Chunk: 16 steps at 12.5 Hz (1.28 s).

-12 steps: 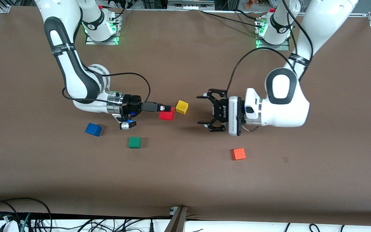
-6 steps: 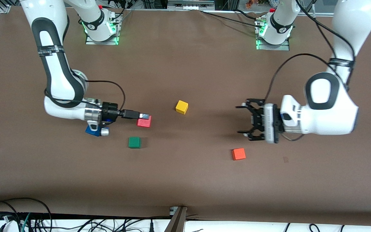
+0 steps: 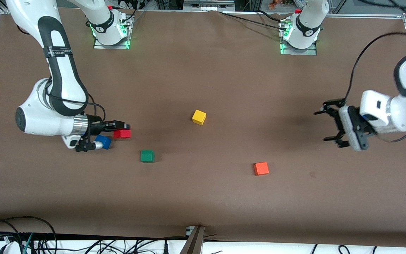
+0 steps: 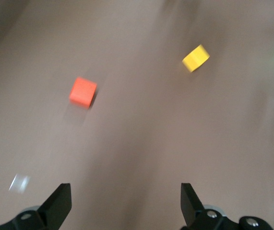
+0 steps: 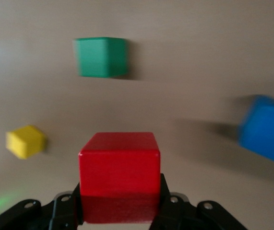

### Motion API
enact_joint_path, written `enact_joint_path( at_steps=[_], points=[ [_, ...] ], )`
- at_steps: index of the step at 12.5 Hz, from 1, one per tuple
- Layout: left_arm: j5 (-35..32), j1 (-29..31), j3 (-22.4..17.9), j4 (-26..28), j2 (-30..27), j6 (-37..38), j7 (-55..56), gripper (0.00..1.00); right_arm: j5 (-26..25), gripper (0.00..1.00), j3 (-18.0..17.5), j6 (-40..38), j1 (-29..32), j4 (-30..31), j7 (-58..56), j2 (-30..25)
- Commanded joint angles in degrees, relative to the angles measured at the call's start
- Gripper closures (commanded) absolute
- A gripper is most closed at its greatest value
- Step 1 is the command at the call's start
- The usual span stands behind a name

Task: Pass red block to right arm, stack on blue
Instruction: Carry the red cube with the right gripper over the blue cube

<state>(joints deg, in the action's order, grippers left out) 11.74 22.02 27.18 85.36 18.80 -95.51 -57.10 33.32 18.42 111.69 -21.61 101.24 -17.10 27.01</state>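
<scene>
Red block (image 3: 122, 133) sits clamped in the right pincer (image 3: 120, 127), whose black fingers press its two sides (the right wrist view shows the cube squarely between them), held low over the worktop (image 3: 203, 197) toward the right arm's end. Just beside it, partly under that pincer's wrist camera, rests the blue cube (image 3: 103, 141) on the worktop, apart from the red block. A green cube (image 3: 147, 156) lies a little nearer to the front camera, and a yellow cube (image 3: 199, 117) sits around mid-worktop. Toward the left arm's end an orange cube (image 3: 261, 168) rests on the brown surface. The left pincer (image 3: 331, 126) hangs in the air near that end, fingers spread wide and holding nothing.
</scene>
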Motion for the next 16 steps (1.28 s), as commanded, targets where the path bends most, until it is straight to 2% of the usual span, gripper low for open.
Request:
enact_joint_path(
  at_steps=[1,2,6,8,11,16],
  points=[
    [-8.29,0.13,0.33,1.56,-6.65,3.56,8.55,0.0,-13.49,0.84,2.4,1.33,-0.45,-1.66,2.42,-0.99],
    [-10.66,0.13,0.33,1.65,-7.98,4.88,11.28,0.0,-15.81,0.84,3.1,4.91,-0.27,-1.49,2.42,-0.99],
    [-18.06,0.04,0.68,1.12,-10.19,6.65,15.96,0.0,-18.19,0.84,3.55,10.8,-1.85,1.23,5.93,-0.29],
    [-17.98,-0.05,0.59,-0.01,-9.75,7.7,16.05,0.0,-20.4,0.84,3.55,17.57,-3.95,4.04,8.74,0.67],
    [-16.85,0.04,-1.16,-2.91,-9.57,9.02,16.31,0.0,-21.1,0.83,3.55,18.21,-5.89,5.71,10.68,1.29],
    [-13.94,0.13,-1.08,-3.71,-9.4,8.94,19.92,0.0,-23.3,0.83,3.73,18.83,-5.28,6.78,10.68,1.38]
  ],
)
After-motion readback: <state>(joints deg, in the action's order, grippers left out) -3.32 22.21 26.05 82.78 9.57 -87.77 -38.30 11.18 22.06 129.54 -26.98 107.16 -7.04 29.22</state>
